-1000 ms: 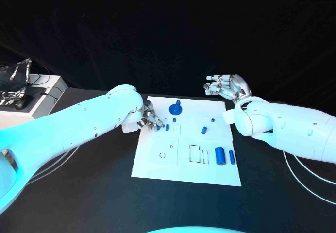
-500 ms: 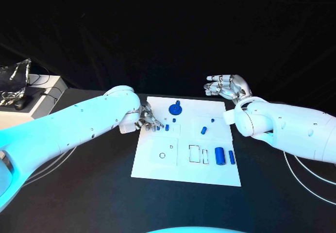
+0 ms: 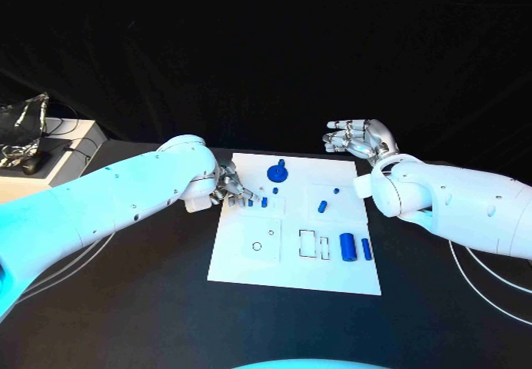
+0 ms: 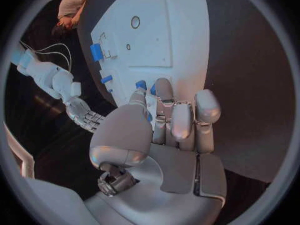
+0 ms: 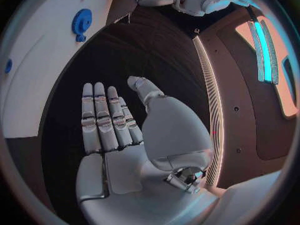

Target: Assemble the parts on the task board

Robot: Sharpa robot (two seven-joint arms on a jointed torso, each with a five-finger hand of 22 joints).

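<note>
Left hand [image 3: 231, 189] at task board [image 3: 294, 265] left edge, curled over small blue peg [image 4: 141, 85]; grip not clear. Peg judged light, stiff, slippery; best pinched at sides. Right hand [image 3: 357, 137] open, empty.

From the head camera you look steeply down from above the task board [image 3: 297, 231], far enough off to take in both arms. The left wrist camera sits close behind the left hand [image 4: 164, 135] and faces past its fingertips along the board [image 4: 156, 35]; the right hand [image 4: 83, 116] shows beyond the thumb. The right wrist camera sits just as close behind the right hand [image 5: 125, 135], facing over its flat palm. All 3 views share the board [image 5: 44, 50] and its blue parts [image 5: 81, 22].
</note>
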